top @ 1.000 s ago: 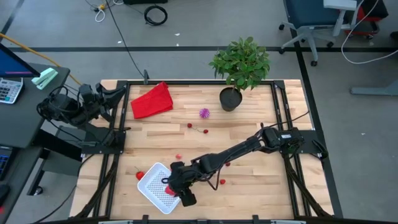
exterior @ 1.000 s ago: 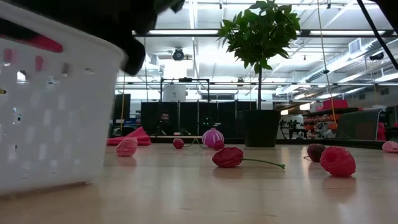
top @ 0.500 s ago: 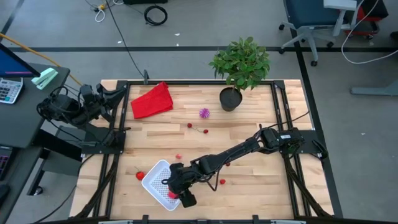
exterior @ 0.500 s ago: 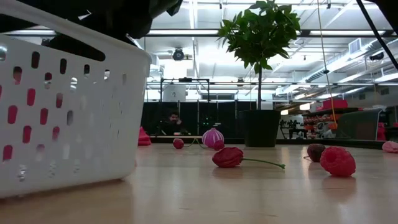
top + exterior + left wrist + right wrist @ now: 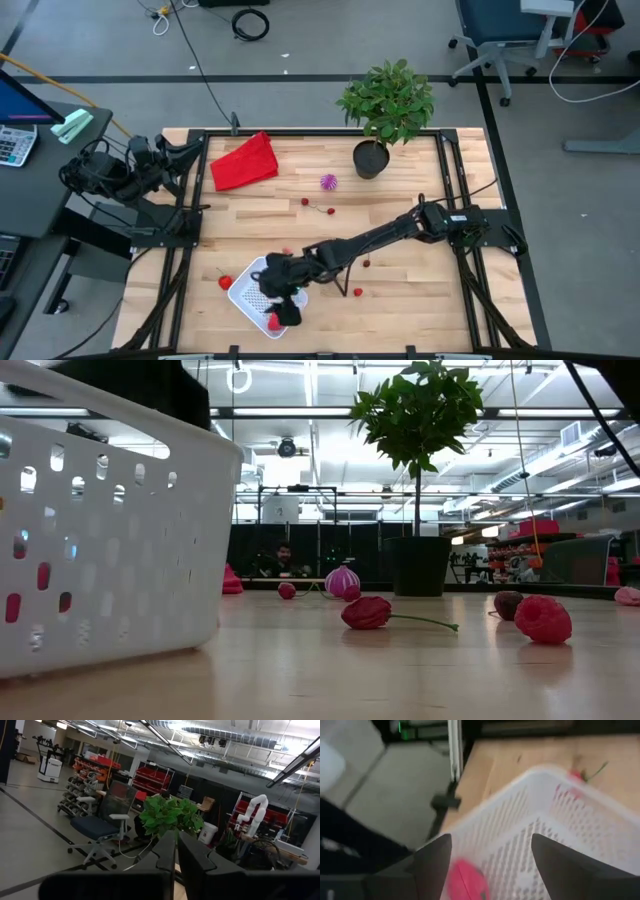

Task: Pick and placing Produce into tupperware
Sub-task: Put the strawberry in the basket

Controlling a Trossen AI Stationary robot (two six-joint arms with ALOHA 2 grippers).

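Right fingers point(image 5: 490, 865) spread, empty, over the tupperware point(image 5: 250, 290) | red piece point(image 5: 465, 880) dropped inside, below them | loose cherry point(image 5: 358, 293) just right of tupperware, right arm nearer | left fingers point(image 5: 175, 855) closed, parked far off.

The high view looks straight down on the whole counter point(image 5: 400, 225). The low view sits at counter height, very close to the white basket point(image 5: 100, 540), facing the potted plant point(image 5: 420, 470); both views share these.
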